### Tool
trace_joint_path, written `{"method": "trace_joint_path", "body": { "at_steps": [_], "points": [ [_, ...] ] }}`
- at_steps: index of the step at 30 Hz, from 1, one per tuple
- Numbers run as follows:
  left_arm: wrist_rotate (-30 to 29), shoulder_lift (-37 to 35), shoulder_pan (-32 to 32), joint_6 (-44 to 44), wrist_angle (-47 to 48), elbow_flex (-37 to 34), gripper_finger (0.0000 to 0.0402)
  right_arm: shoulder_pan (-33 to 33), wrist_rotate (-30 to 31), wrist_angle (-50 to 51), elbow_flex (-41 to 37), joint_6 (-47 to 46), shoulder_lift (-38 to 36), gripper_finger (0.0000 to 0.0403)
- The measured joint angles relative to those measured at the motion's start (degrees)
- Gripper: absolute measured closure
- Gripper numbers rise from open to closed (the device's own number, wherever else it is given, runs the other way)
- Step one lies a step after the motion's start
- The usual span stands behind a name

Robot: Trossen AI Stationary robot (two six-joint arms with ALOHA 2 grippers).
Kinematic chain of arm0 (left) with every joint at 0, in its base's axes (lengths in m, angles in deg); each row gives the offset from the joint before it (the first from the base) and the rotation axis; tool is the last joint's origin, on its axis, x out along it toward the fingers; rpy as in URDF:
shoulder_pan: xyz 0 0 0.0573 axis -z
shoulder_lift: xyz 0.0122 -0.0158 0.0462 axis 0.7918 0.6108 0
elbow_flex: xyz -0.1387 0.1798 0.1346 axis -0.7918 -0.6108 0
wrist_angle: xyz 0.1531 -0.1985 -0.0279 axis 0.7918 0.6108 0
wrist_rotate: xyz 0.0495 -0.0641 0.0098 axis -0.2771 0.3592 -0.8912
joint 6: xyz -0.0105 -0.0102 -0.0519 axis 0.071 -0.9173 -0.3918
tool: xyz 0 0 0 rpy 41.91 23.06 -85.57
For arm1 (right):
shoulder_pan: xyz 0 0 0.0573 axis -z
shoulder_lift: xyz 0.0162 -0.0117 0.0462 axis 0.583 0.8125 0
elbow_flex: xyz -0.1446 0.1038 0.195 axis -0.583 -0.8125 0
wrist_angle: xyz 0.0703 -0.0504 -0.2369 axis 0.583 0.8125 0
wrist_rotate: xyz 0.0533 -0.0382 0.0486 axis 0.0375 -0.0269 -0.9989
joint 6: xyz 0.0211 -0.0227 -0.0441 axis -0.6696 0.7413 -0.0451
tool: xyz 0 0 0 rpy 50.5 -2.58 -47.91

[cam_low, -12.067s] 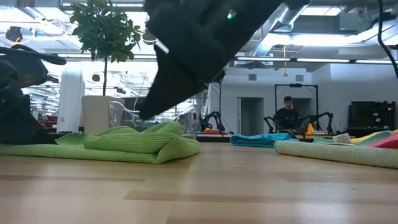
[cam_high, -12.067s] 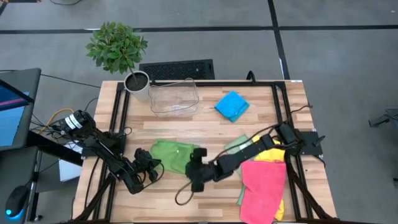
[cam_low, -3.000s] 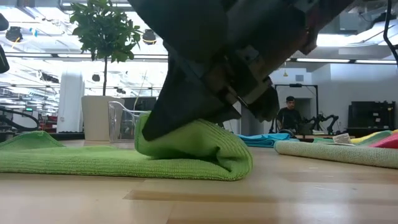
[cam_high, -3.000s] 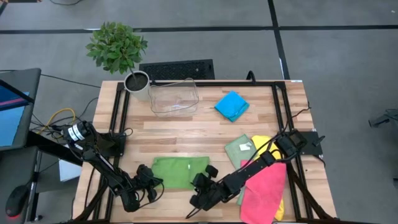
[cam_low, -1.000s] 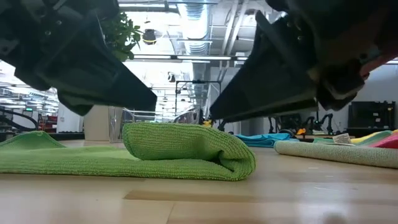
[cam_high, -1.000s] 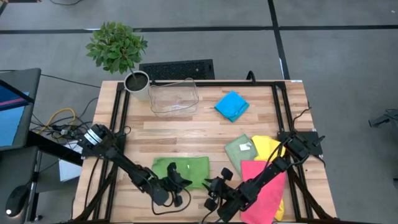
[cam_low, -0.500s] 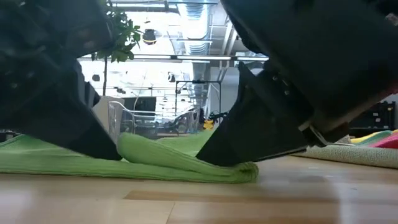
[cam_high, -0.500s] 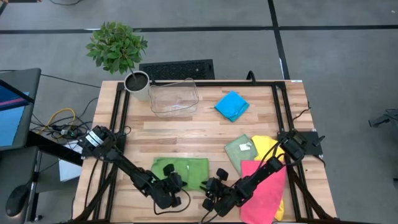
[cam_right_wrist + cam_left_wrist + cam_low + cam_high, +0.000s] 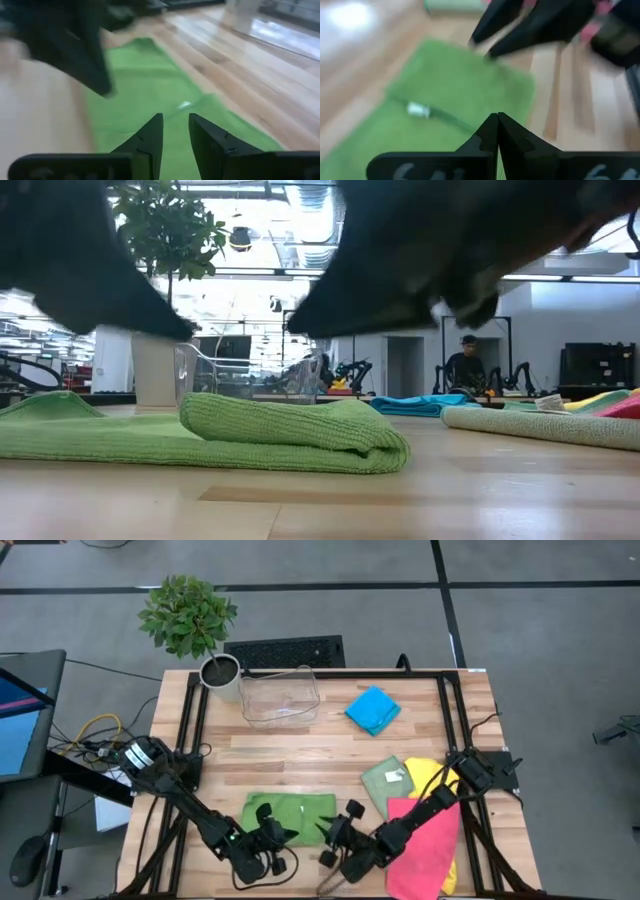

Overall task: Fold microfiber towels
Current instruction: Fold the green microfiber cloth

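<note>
Evidently the bright green towel (image 9: pixel 292 815) lies near the front edge of the table (image 9: pixel 330 755), folded over once with a rounded fold at its right end; it looks soft, light and limp, likely to sag and slide on the wood, so a pinch at a corner or free edge should serve best. Above its front edge the left tool (image 9: pixel 268 838) is closed on nothing, and the right tool (image 9: pixel 335 837) stands part open and empty.
</note>
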Motion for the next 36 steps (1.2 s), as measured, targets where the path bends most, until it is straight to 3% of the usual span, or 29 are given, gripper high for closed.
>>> {"method": "trace_joint_path", "body": {
  "at_steps": [2, 4, 10, 15, 20, 28, 36],
  "points": [
    [-4.3, 0.0, 0.3, 1.7, -3.1, 0.0, 0.0401, 1.5, -1.0, 0.3, -1.2, -2.0, 0.2, 0.0285],
    [-4.8, 0.8, -0.5, 4.4, -6.6, 0.0, 0.0401, 2.9, -2.5, 0.1, -1.8, -2.7, 0.2, 0.0285],
    [2.5, 7.1, -4.0, 9.8, -16.2, 0.1, 0.0401, 5.3, -5.8, -1.6, -5.3, -5.5, 0.2, 0.0285],
    [7.1, 11.1, -5.2, 6.3, -14.5, 0.0, 0.0401, 5.1, -6.7, -3.9, -8.4, -6.7, 0.2, 0.0285],
    [7.3, 11.8, -5.0, 2.8, -13.1, 0.1, 0.0401, 5.2, -6.4, -5.2, -9.5, -8.1, 0.2, 0.0285],
    [7.9, 11.7, -4.6, 2.7, -12.8, 0.1, 0.0401, 6.1, -5.7, -19.9, -8.0, 8.8, 0.1, 0.0285],
    [8.2, 11.7, -4.6, 2.7, -13.1, 0.1, 0.0401, 11.5, -12.1, -19.1, -11.3, 4.6, 0.1, 0.0285]
  ]
}}
